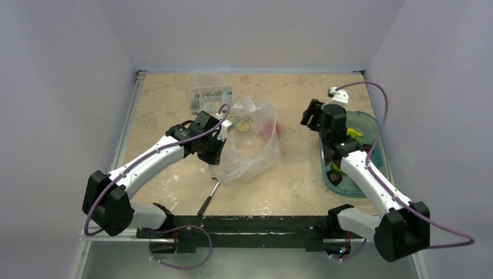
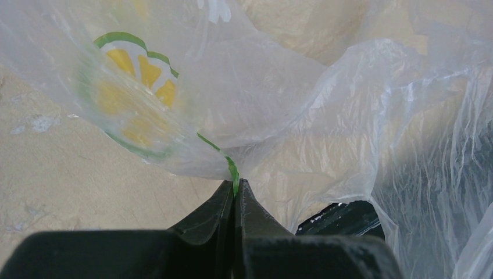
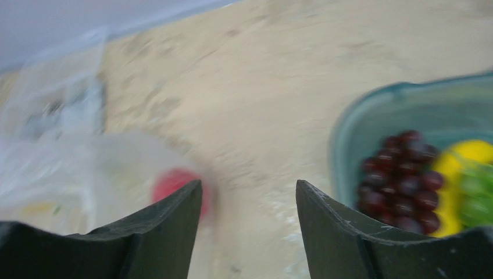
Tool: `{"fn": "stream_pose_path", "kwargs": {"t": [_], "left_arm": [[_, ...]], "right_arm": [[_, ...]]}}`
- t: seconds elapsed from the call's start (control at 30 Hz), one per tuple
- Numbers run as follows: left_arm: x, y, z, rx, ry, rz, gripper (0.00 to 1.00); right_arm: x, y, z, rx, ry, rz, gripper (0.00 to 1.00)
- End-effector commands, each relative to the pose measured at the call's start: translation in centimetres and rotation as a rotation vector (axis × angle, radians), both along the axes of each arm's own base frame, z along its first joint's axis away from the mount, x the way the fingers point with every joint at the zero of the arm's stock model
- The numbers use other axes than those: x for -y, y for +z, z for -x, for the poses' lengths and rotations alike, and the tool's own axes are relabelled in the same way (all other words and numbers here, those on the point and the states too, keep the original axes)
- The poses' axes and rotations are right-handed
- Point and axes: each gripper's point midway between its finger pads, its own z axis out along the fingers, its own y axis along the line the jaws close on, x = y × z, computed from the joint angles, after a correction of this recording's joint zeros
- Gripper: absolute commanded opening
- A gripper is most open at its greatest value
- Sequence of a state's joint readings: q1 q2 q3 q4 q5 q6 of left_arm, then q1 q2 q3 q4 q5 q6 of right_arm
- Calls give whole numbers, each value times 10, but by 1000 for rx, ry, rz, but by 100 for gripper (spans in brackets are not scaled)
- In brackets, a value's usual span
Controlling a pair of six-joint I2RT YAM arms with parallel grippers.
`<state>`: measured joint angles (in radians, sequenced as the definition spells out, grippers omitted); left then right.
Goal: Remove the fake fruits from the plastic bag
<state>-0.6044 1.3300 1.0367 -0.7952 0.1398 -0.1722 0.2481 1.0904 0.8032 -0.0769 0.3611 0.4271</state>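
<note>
The plastic bag [image 1: 250, 148] lies crumpled at the table's middle, with a yellow and green print [image 2: 131, 93] on it. My left gripper [image 1: 225, 136] is shut on the bag's green-printed edge [image 2: 235, 181] and holds it up. A red fruit [image 1: 274, 127] shows through the bag's right side, and blurred in the right wrist view [image 3: 171, 181]. My right gripper [image 1: 309, 116] is open and empty [image 3: 249, 192], above the table between the bag and the teal tray [image 1: 372, 125]. The tray holds dark purple grapes [image 3: 401, 180], a yellow banana [image 3: 459, 157] and green grapes [image 3: 479, 195].
A clear rigid box of small parts [image 1: 210, 96] stands at the back, behind the bag. A hammer [image 1: 208, 199] lies near the front edge, below the bag. Something dark [image 2: 340, 218] shows under the bag in the left wrist view. Walls close off three sides of the table.
</note>
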Motion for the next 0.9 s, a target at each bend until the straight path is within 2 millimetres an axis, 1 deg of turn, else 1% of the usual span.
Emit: {"fn": "stream_pose_path", "kwargs": {"t": [0.0, 0.1, 0.17, 0.23, 0.33, 0.4, 0.47, 0.57, 0.77, 0.8, 0.87], "left_arm": [[12, 9, -2, -2, -28, 39, 0], [15, 3, 2, -41, -39, 35, 0], [16, 0, 5, -53, -52, 26, 0], [17, -1, 6, -55, -60, 17, 0], [19, -1, 7, -54, -66, 18, 0], [20, -1, 8, -57, -70, 18, 0], [20, -1, 9, -59, -72, 19, 0], [21, 2, 8, -50, -76, 25, 0], [22, 10, 7, -2, -76, 51, 0], [22, 10, 7, -2, -78, 51, 0], [23, 9, 8, -6, -82, 51, 0]], "right_arm": [[-107, 24, -3, 77, 437, 20, 58], [-151, 32, 11, 126, 599, 3, 53], [-172, 37, 22, 162, 682, -5, 50], [-184, 36, 29, 169, 714, -20, 47], [-206, 27, 43, 169, 791, -26, 46], [-219, 23, 49, 175, 822, -15, 46], [-232, 14, 51, 162, 844, -24, 46], [-243, -9, 38, 92, 805, -27, 39], [-274, -58, 12, -24, 779, -15, 38], [-277, -70, 7, -57, 758, 4, 38], [-274, -76, -8, -69, 669, 36, 38]]}}
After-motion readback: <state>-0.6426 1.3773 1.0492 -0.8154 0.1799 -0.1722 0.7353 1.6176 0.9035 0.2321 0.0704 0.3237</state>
